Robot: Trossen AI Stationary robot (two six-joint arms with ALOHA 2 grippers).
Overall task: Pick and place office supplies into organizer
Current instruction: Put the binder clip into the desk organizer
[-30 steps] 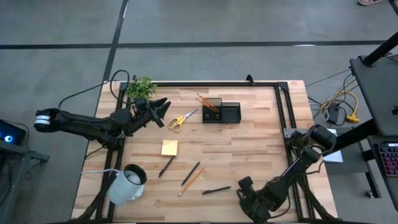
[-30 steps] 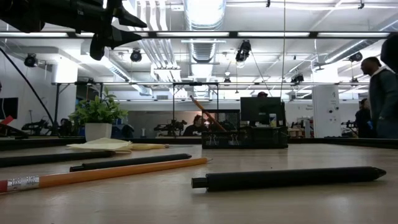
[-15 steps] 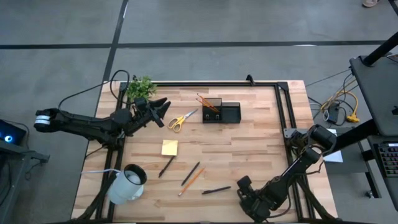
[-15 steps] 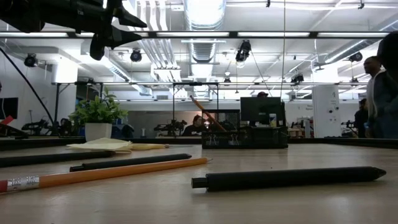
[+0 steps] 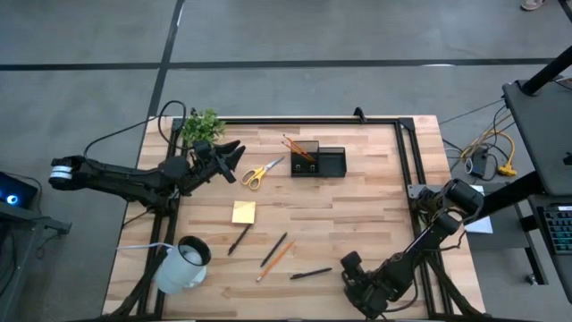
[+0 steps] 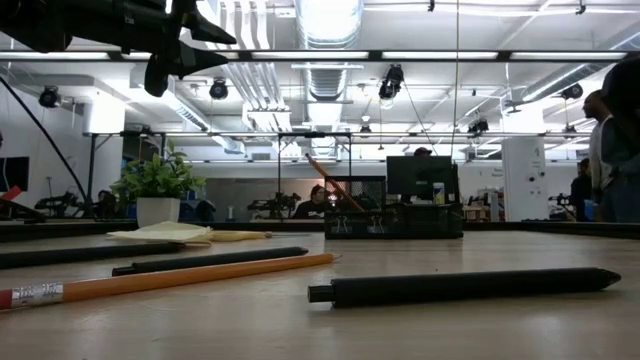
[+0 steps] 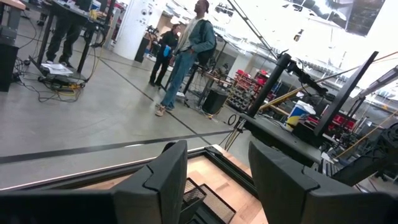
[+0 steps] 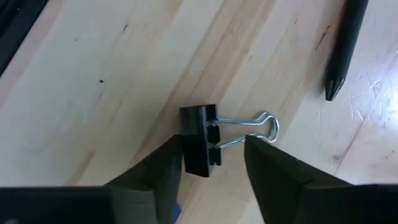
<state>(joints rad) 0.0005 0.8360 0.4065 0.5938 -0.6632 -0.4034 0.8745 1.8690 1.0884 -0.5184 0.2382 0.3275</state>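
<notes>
One black binder clip lay on the wooden table at its near edge, silver wire handles folded out to one side. The right gripper hung low over it, its two fingers apart and bracketing the clip's black body without clearly pressing it. A dark pen lay just beside the clip; from above, that pen sat a little way from the right gripper.

Farther in, an orange pencil and two more dark pens lay loose near the yellow sticky-note pad. The yellow-handled scissors rested just beside the black organizer, which held orange pencils in one compartment.

The left gripper hovered above the table near the scissors, fingers apart and holding nothing. A small green plant and a white mug stood along the left side.
</notes>
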